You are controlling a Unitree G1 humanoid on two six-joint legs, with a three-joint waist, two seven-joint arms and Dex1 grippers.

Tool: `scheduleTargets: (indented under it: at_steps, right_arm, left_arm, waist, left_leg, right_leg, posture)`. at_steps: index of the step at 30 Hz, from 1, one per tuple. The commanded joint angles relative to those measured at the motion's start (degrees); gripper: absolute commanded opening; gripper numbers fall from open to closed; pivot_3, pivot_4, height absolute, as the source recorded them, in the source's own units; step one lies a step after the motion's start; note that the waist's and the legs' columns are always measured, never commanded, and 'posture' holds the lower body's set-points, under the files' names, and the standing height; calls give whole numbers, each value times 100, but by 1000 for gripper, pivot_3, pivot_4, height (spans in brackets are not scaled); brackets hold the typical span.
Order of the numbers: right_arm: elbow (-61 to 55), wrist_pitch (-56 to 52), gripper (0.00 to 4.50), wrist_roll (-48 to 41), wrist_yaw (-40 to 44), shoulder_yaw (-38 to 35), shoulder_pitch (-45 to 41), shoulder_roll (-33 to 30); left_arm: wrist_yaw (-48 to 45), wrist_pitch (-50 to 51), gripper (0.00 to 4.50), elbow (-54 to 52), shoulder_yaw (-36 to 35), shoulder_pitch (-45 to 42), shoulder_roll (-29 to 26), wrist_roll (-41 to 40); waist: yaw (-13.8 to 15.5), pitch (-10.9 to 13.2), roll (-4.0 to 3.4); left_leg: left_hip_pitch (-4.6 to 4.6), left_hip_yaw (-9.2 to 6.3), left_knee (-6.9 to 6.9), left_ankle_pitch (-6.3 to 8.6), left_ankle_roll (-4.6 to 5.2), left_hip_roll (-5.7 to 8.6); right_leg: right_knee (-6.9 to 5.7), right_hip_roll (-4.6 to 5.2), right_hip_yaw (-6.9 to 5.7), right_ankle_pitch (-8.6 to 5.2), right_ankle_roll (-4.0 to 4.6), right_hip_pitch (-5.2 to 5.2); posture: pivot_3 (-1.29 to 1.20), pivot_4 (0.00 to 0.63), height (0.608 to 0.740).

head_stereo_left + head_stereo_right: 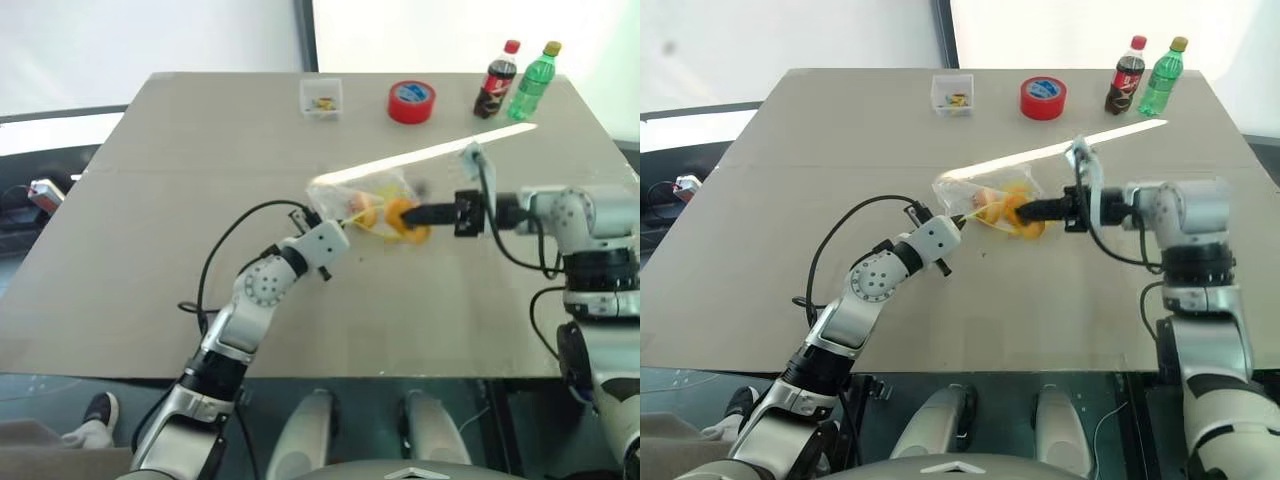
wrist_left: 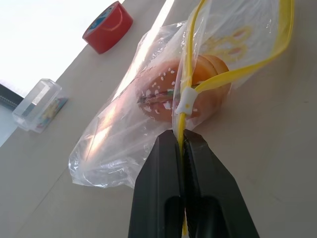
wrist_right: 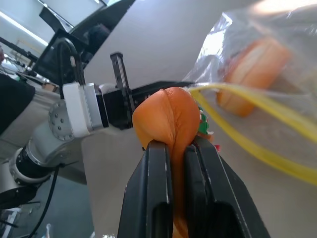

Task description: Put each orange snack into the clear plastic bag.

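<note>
Left gripper (image 2: 181, 141): jaws pressed together on the yellow zip strip of the clear plastic bag (image 2: 124, 144), pinching it just below the small white slider. The bag rests on the table in this grip, near the table's middle, its mouth held open toward the right arm.

Right gripper (image 3: 178, 144): jaws clamped on an orange snack (image 3: 166, 116), squeezing it between the two black fingers so that the bun bulges beyond the tips. This snack sits at the bag's mouth, touching or just beside the yellow strip; whether it has crossed the opening I cannot tell.

Second orange snack (image 2: 171, 91): already inside the bag, pale speckles showing through the film, resting against the strip side.

From the head views, the two grippers meet from opposite sides, the left from the near left, the right reaching in from the right edge, the bag between them.

Edges and room: the near half of the table is bare and open. Along the far edge stand a small clear box (image 1: 321, 98), a red tape roll (image 1: 411, 102), a dark cola bottle (image 1: 497, 80) and a green bottle (image 1: 532, 82), all well apart from the bag. A bright streak of light crosses the table just behind the bag.
</note>
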State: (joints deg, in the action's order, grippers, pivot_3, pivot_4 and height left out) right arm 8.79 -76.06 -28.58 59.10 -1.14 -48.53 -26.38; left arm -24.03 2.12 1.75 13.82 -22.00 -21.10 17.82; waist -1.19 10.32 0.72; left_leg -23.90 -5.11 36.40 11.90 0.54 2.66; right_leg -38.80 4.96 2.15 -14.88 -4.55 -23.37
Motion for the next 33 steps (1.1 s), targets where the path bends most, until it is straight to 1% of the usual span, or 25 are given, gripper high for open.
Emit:
scheduleTargets:
  at_steps: [1, 6, 9, 13, 17, 20, 23, 27, 31, 32, 33]
  right_arm:
    - [-179, -417, 70, -82, -688, -85, -126, 313]
    - [516, -617, 70, 17, -1430, -414, -382, 634]
    - [1154, -647, 70, 82, -1968, -897, -642, 829]
    - [1890, -548, 70, 141, -2557, -1408, -932, 934]
    - [2876, -496, 70, -50, -3405, -2641, -1430, 1145]
    - [3409, -147, 70, -267, -4116, -3549, -1712, 1291]
    - [3351, 369, 70, -503, -4551, -4004, -1706, 1614]
    - [2794, 698, 70, -521, -4699, -3707, -1304, 2083]
    - [2217, 1742, 70, -227, -4510, -3059, -837, 2360]
    - [2088, 1976, 896, -136, -4407, -2829, -746, 2359]
    - [1947, 2149, 1288, -30, -4257, -2540, -657, 2324]
  left_arm:
    - [6, -77, 0, -160, -11, -46, 3, -22]
    - [-79, -224, 0, -89, 20, -126, 13, -99]
    - [-211, -379, 0, -50, 32, -193, -21, -165]
    - [-279, -514, 0, -22, 3, -193, -67, -208]
    - [-406, -700, 0, -31, 34, -124, -69, -341]
    - [-449, -764, 0, -10, 46, -111, -54, -361]
    - [-470, -792, 0, 6, 51, -121, -28, -369]
    - [-468, -802, 0, 12, 73, -128, 0, -379]
    - [-467, -800, 0, -9, 72, -105, 12, -380]
    - [-469, -799, 0, -13, 68, -98, 10, -383]
    - [-470, -797, 0, -16, 67, -91, 7, -382]
  waist:
    - [-1, 0, 0]
    - [23, 0, 1]
    - [25, 0, 0]
    - [20, 0, 1]
    - [-5, 0, 1]
    - [-10, 0, 1]
    - [-27, 0, 1]
    - [-114, -1, 0]
    - [-127, -1, 0]
    - [-128, -1, 0]
    - [-129, -1, -1]
  left_leg:
    - [0, 0, 1, 0, 0, -1]
    - [0, 1, 6, -1, -1, 2]
    - [-1, 1, 6, -1, -1, 3]
    - [-2, 4, 3, -1, -1, 3]
    - [-2, 12, -2, -1, -1, 3]
    - [-2, 14, -3, -1, -1, 2]
    - [-2, 16, -4, -1, 0, 2]
    - [-3, 16, -5, -1, 0, 1]
    - [-3, 16, -4, -1, 1, 1]
    - [-3, 17, -4, -1, 1, 1]
    - [-3, 16, -4, -1, 1, 2]
  right_leg:
    - [-4, -2, 1, 0, 0, -2]
    - [-8, -1, 1, 1, 0, -3]
    - [-7, -2, 1, 0, 0, -4]
    - [-7, -2, 4, 1, 1, -6]
    - [-8, -2, 13, 1, 1, -10]
    - [-8, -4, 15, 1, 1, -12]
    - [-7, -4, 16, 1, 1, -12]
    - [-9, -4, 18, 1, 1, -11]
    - [-11, -5, 18, 1, 1, -12]
    - [-12, -6, 18, 1, 1, -13]
    - [-12, -6, 18, 1, 0, -13]
  posture:
    - [0, 150, 740]
    - [0, 150, 740]
    - [0, 150, 740]
    - [0, 150, 740]
    - [0, 150, 740]
    - [0, 150, 740]
    - [0, 150, 740]
    - [0, 150, 740]
    - [0, 150, 740]
    - [0, 150, 740]
    - [0, 150, 740]
